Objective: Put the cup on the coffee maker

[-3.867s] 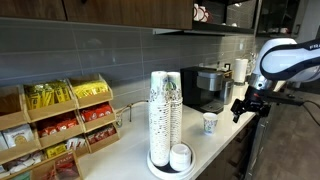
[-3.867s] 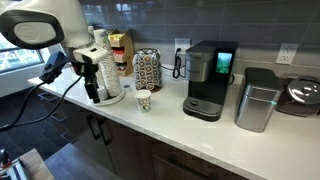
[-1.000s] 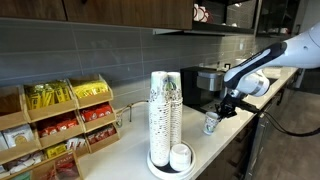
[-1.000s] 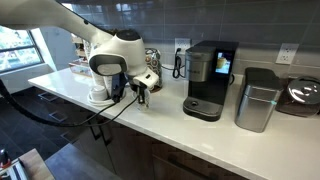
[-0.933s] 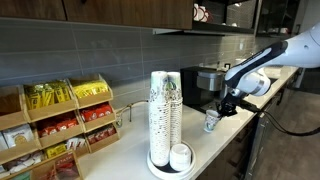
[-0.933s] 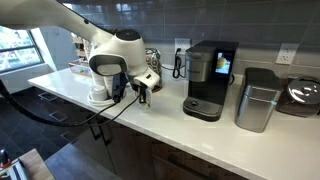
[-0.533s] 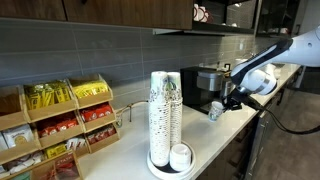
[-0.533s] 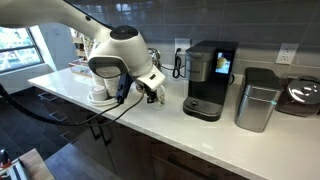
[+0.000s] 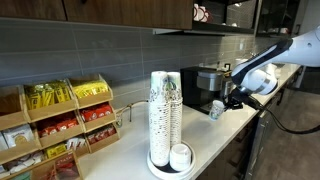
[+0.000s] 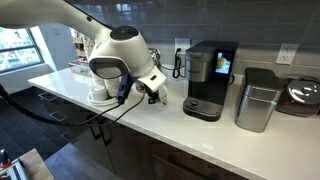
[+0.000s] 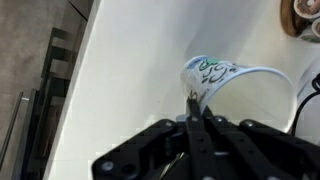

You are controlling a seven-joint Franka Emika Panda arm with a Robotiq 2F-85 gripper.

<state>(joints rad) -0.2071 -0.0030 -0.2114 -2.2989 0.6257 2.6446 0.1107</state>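
A robot arm's pincer [image 11: 195, 108] is almost closed, pinching the rim wall of a small white paper cup [image 11: 228, 80]; in an exterior view the cup [image 9: 216, 108] appears held just clear of the white bench [image 9: 195, 142], near the black coffee maker [image 9: 205, 88] but not touching it; the carrying step seems under way; next, the cup likely needs moving across and setting upright in the machine's front recess.

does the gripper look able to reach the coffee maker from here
Probably yes: the gripper holds the cup, and nothing stands on the counter between it and the coffee maker.
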